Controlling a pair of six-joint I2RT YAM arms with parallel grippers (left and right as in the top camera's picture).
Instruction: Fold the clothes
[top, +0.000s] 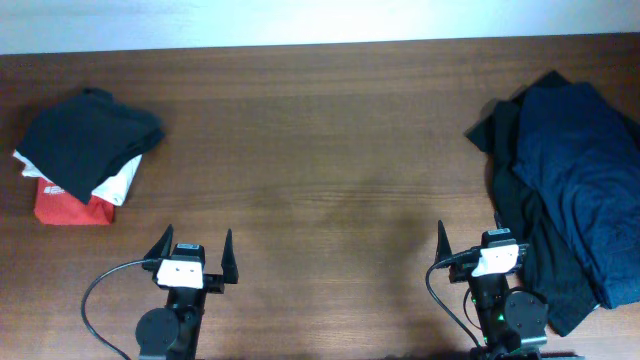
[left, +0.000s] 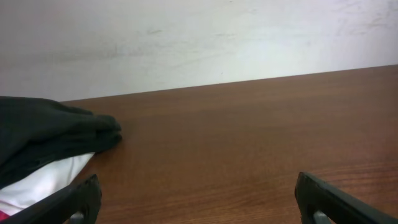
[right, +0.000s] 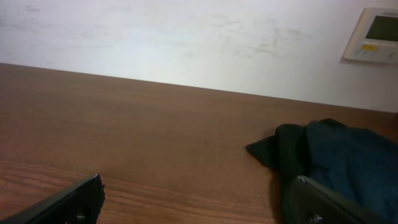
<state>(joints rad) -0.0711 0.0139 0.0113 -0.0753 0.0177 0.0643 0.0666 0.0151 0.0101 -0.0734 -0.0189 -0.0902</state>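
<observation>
A heap of unfolded clothes lies at the table's right edge: a navy garment (top: 580, 170) on top of a black one (top: 530, 235); both show in the right wrist view (right: 339, 158). A folded stack sits at the far left: black garment (top: 85, 140) over a white one (top: 118, 185) and a red one (top: 65, 207); it shows in the left wrist view (left: 43, 134). My left gripper (top: 194, 250) is open and empty over bare wood near the front edge. My right gripper (top: 470, 240) is open and empty, its right finger next to the black garment's edge.
The brown wooden table (top: 330, 170) runs to a white wall at the back. A wall thermostat (right: 373, 34) shows in the right wrist view. Arm cables loop in the air beside both grippers.
</observation>
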